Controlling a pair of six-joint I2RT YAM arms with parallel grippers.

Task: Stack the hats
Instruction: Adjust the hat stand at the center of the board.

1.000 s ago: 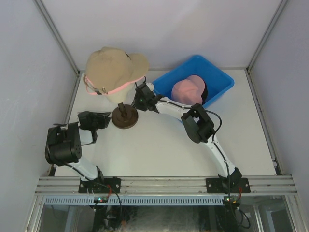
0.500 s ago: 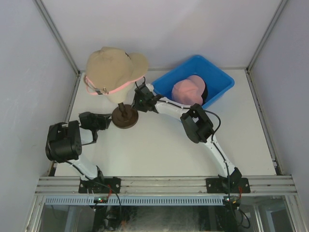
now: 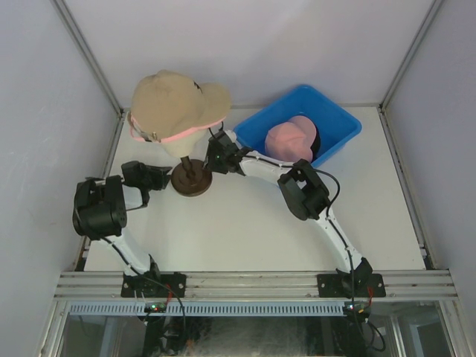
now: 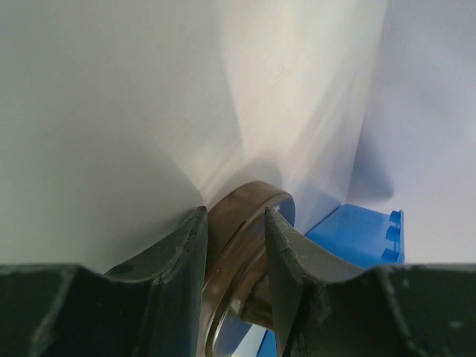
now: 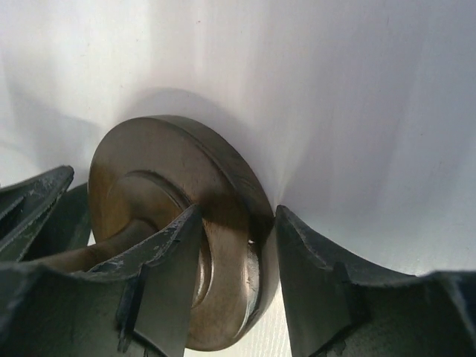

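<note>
1. Jaws of the left gripper pinch the rim of the brown base from its left side. Those of the right gripper straddle the same rim from the other side, but I cannot tell whether they press it.
2. The step in hand looks like steadying or shifting the mannequin head by its base. Both arms should move as one, slowly, with the base flat on the bench. Any tilt could topple the head and shed its caps.
3. Count:
   - One tan cap sits on the head, with a pink edge showing under it, likely a second cap.
   - One pink cap lies in the blue bin, on top of one black cap.
   - There is one head and one bin.
</note>
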